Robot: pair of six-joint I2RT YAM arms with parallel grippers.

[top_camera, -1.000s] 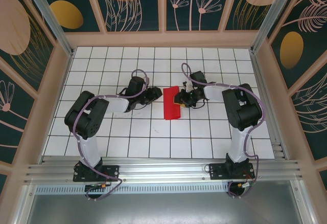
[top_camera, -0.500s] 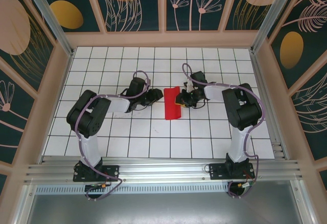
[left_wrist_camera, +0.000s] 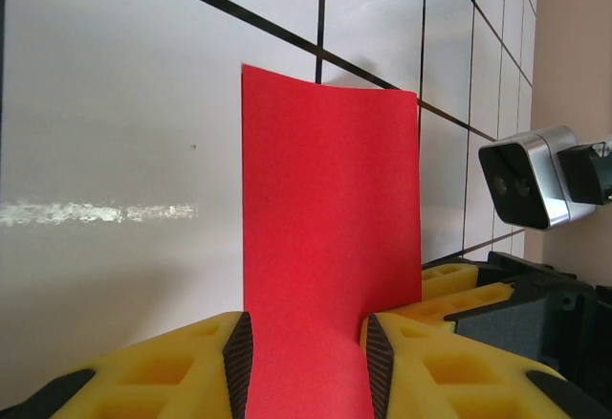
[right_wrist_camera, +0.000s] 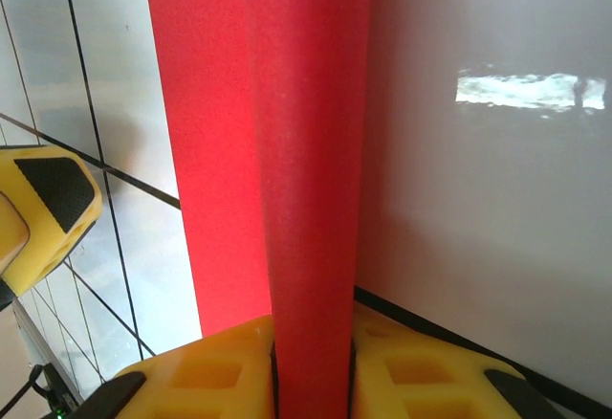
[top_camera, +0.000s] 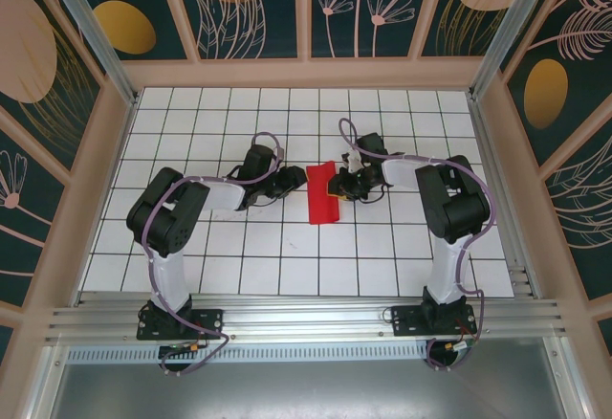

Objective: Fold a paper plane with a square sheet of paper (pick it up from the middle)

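Mid-table (top_camera: pixel 287 266), the red sheet (top_camera: pixel 323 194) lies partly folded between two grippers. The right gripper (top_camera: pixel 335 187) is closed narrowly on a raised fold along the sheet's right side. The left gripper (top_camera: pixel 298 178) stands partly apart over the left edge; it has not closed on the sheet

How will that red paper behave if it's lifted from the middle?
Probably floppy: the square sheet of paper humps into a ridge where the right gripper pinches it. Likely slides easily, since the table tiles look glossy.
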